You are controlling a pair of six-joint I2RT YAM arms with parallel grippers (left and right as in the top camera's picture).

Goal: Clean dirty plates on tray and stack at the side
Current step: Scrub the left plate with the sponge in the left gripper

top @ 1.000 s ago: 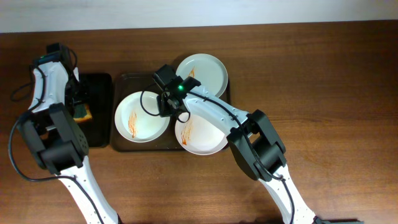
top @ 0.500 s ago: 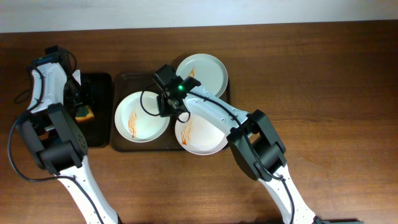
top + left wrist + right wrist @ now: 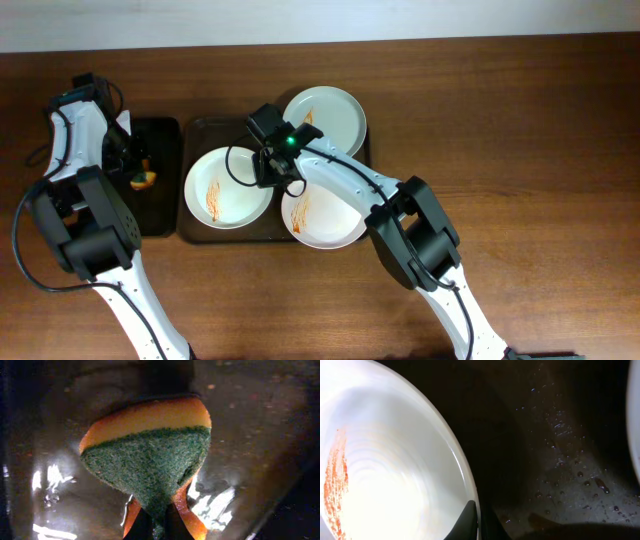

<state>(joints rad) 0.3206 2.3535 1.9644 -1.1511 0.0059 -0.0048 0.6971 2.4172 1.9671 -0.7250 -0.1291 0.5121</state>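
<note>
The big brown tabletop (image 3: 520,150) holds a dark tray (image 3: 212,133) with three white plates on it, each with orange smears: the left plate (image 3: 222,195), the front plate (image 3: 325,222) and the back plate (image 3: 335,112). A small black tray (image 3: 160,210) sits just beside the dark tray, on its left side. The right jaws are pinched shut on the right rim of the left plate, and the left jaws squeeze the green and orange sponge (image 3: 150,462) over the small black tray.

Left arm (image 3: 70,140): white links, bulky black joints, a thin black cable (image 3: 30,150) beside.
Right arm (image 3: 345,182): same white and black, small green light (image 3: 290,141).
</note>
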